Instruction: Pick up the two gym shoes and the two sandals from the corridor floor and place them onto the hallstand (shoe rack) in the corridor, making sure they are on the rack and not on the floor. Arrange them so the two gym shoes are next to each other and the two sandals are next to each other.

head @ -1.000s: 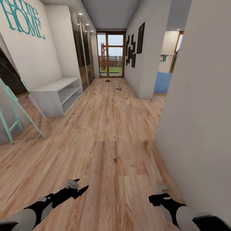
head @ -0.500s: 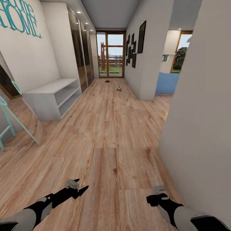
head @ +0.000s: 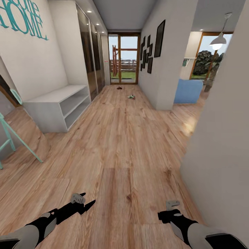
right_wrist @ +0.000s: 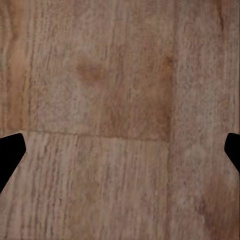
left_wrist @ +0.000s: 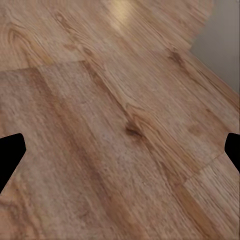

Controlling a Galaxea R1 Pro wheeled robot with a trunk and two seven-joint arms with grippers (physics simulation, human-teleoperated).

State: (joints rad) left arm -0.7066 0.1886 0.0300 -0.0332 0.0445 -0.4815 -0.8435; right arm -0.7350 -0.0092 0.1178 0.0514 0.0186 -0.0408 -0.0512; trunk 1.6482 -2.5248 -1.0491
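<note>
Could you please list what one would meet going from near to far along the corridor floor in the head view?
Left gripper and right gripper → white bench with two open shelves on the left → gym shoe → dark small item, probably a sandal → glass door at the end.

Corridor floor (head: 121, 145) carries a distant gym shoe (head: 131, 97).

Large teal letters (head: 21, 21) stand on the white wall (head: 41, 65) at the corridor's left; the lower line reads "HOME", and the line above it is cut off and unreadable.
</note>
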